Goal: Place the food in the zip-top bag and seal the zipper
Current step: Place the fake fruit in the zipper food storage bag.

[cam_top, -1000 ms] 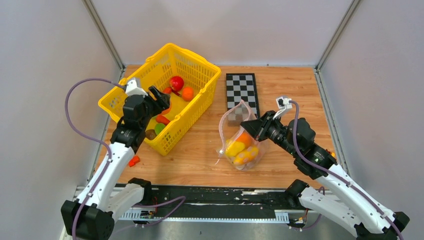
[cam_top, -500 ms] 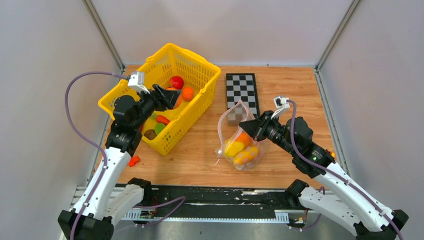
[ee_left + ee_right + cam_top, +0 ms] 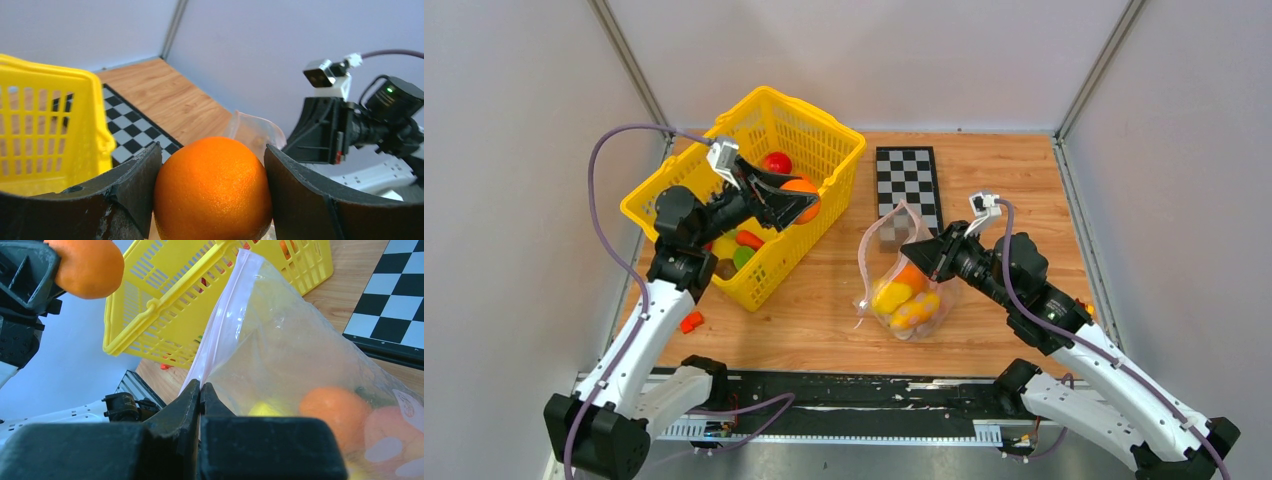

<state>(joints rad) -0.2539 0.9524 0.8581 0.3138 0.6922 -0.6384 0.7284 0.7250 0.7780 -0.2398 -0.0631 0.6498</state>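
– Wooden desk [image 3: 824,330] between grey walls; how far has the bagging got?

– Partway, I'd say. Start at the left: a small orange-red piece [image 3: 691,322] lies on the desk beside the yellow basket [image 3: 829,140]. The basket has more in it, a red fruit [image 3: 776,162], something green and something orange among them.

– And the left hand [image 3: 799,200]?

– Up over the basket's right side, its fingers spread wide around an orange [image 3: 212,190]. The wrist view shows both fingers pressing its sides, so the orange is held, clear of the basket and pointed toward the bag.

– So that one is not in yet.

– No. Further right, the zip-top bag [image 3: 902,285] stands on the desk at the near end of the checkerboard [image 3: 909,175]. It has food [image 3: 906,300] already in its belly: yellow and orange pieces, packed together.

– Who holds it up?

– The right hand [image 3: 200,387]. Its fingers are pressed together on the bag's upper edge, right by the pinkish zipper [image 3: 220,325], lifting one side so that the mouth gapes toward the left.

– Zipper closed?

– Not from what shows; the mouth stands open. My reading is that several pieces are bagged and the orange has to go in. Whether the basket's other pieces belong to the job I cannot tell, and the seal is all to do.
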